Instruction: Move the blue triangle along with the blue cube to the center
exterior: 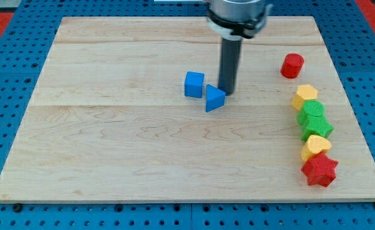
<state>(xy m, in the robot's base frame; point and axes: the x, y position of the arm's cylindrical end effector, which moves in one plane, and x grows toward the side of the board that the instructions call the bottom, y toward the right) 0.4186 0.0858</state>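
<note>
The blue cube [194, 84] sits a little above the board's middle. The blue triangle [214, 99] lies just below and to the right of it, nearly touching. My tip [227, 91] stands on the board right at the triangle's upper right edge, to the right of the cube. The dark rod rises from there to the arm at the view's top.
Wooden board [110, 147] on a blue pegboard. Down the right side: a red cylinder [292, 65], a yellow block [305, 96], a green block [312, 110], a green star [317, 126], a yellow block [315, 146], a red star [320, 170].
</note>
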